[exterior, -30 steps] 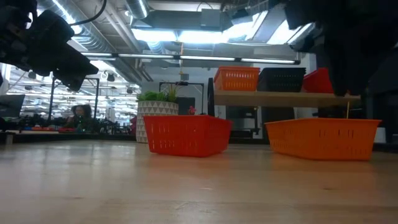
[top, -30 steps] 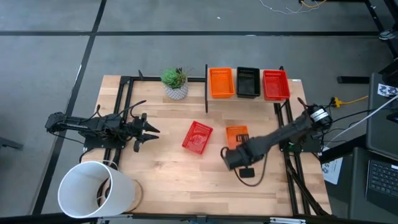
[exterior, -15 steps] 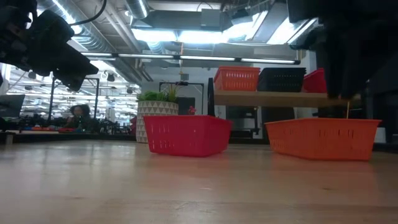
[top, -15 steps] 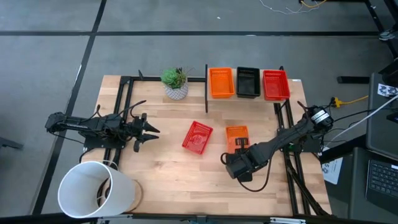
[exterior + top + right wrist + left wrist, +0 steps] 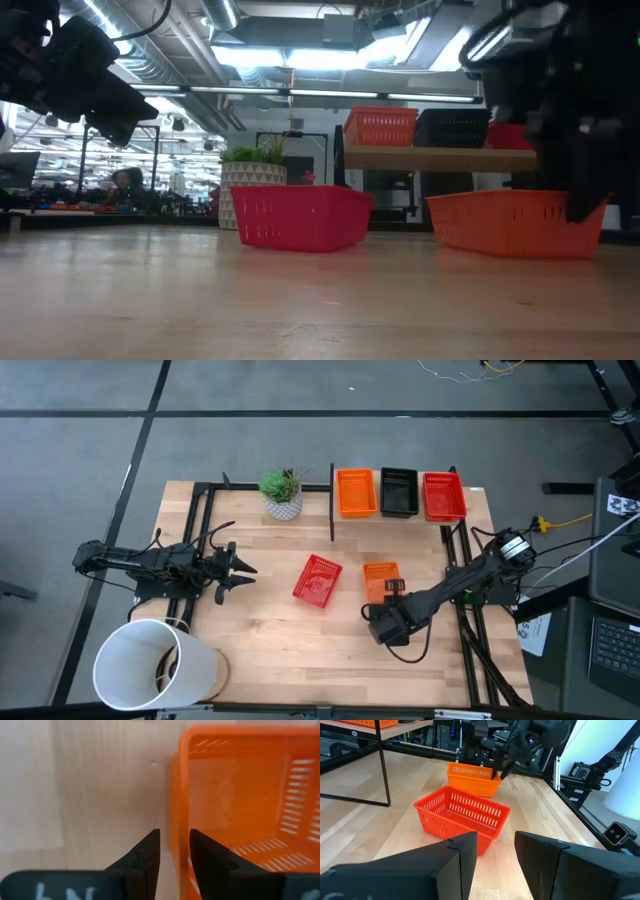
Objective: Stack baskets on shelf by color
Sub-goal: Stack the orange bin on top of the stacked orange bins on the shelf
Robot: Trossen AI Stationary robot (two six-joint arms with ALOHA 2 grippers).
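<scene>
At the table's left edge, the left gripper (image 5: 236,571) is hovering above the black frame rail, pointing toward the middle of the table. Its fingers (image 5: 461,852) are standing a narrow gap apart with nothing between them, touching nothing. A big white bucket (image 5: 155,664) is lying at the near left corner, and a white plant pot (image 5: 283,506) is sitting at the back, just left of the shelf (image 5: 440,158).

Near the table's middle, a red basket (image 5: 317,580) is resting upright on the wood, turned at a slight angle, its mesh walls intact. Just to its right, an orange basket (image 5: 379,577) is sitting upright on the table too, close to the red one but apart from it.

At the near end of the orange basket, the right gripper (image 5: 386,598) is reaching down from the right arm. In the right wrist view its fingers (image 5: 145,854) are standing a little apart, straddling the basket's end wall (image 5: 179,815), one outside and one inside; whether the pads are already pressing on the wall cannot be told.

At the back right, the shelf is carrying three baskets side by side: an orange shelf basket (image 5: 355,493), a black shelf basket (image 5: 399,492) and a red shelf basket (image 5: 443,496), all upright and touching or nearly touching their neighbours.
</scene>
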